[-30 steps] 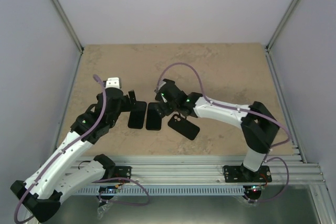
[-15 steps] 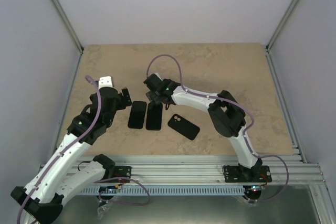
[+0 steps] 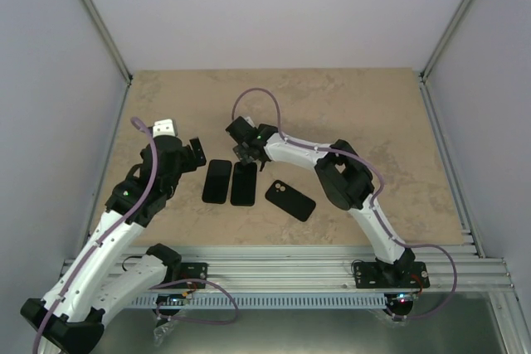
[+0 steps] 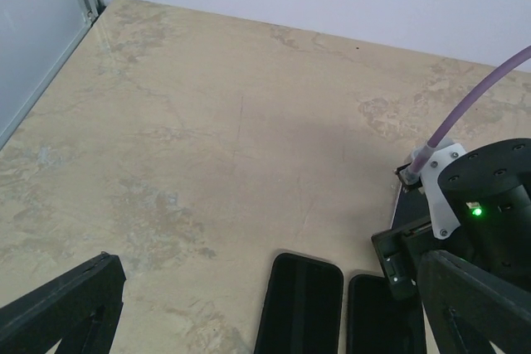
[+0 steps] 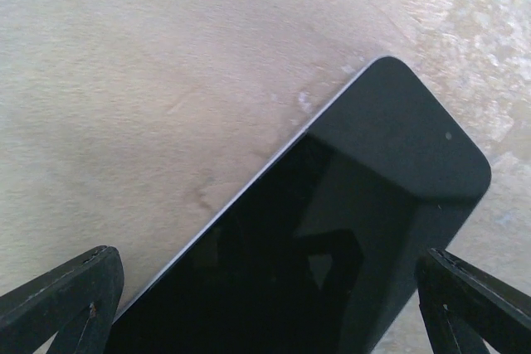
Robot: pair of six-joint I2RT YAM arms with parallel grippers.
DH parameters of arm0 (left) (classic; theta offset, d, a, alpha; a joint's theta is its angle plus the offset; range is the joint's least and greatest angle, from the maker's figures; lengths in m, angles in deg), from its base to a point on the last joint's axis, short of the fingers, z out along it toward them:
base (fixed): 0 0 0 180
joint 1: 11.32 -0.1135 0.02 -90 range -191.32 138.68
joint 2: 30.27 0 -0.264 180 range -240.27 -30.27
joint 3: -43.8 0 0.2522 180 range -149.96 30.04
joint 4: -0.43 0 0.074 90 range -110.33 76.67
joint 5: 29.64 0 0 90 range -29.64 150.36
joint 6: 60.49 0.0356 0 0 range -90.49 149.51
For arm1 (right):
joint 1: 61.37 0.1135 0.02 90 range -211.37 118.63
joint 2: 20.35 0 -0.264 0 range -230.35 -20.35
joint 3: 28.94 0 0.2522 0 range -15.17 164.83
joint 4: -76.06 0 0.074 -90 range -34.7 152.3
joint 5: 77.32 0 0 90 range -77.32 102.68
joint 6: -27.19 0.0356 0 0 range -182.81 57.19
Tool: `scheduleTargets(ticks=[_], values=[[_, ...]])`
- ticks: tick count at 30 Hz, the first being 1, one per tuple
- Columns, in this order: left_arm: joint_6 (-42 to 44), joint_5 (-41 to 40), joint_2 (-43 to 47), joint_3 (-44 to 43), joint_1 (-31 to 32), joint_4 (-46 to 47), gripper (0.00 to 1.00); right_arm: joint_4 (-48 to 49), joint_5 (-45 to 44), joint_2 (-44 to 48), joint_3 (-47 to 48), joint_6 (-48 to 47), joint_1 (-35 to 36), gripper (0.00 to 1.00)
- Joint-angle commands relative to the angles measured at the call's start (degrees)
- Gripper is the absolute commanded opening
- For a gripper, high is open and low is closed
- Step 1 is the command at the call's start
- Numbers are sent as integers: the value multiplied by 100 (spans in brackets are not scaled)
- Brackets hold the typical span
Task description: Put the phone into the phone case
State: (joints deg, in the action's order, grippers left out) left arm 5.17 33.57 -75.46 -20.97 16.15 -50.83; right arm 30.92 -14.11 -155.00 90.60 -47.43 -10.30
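Arm (image 3: pixel 299 153) outstretched, right hand (image 3: pixel 246 159) over phone (image 3: pixel 244 188)

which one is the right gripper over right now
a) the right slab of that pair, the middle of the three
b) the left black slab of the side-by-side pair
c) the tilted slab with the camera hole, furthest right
none of the three: seen from above, the right gripper is over another slab beyond the pair, and its wrist view shows a glossy black face between the open fingers. The left slab and the tilted slab lie off to either side.
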Motion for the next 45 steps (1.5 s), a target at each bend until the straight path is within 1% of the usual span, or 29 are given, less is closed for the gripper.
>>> scheduleTargets(ticks=[1, 8, 12, 16, 19, 26, 36, 40, 45], values=[[55, 128, 8, 64, -61, 144, 99, -321, -140, -63, -64, 101, -210, 98], [71, 200, -16, 64, -98, 155, 99, -212, 4, 411, -857, 366, -556, 98], [85, 218, -16, 65, -106, 164, 99, -202, 258, 620, -1096, 559, -773, 98], [86, 235, -16, 69, -110, 159, 99, -25, 708, 729, -1245, 589, -942, 98], [90, 243, -10, 75, -110, 162, 99, 47, 1066, 692, -1247, 600, -1071, 98], [101, 270, -16, 74, -121, 177, 99, 106, 1579, 460, -1163, 663, -1258, 98], [113, 334, -30, 78, -162, 190, 99, -284, 1751, -57, -718, 695, -1353, 98], [120, 387, -42, 72, -172, 199, 99, -347, 1871, -123, -828, 763, -1376, 96], [105, 424, -34, 82, -185, 215, 99, -411, 1995, -53, -1071, 891, -1397, 92]])
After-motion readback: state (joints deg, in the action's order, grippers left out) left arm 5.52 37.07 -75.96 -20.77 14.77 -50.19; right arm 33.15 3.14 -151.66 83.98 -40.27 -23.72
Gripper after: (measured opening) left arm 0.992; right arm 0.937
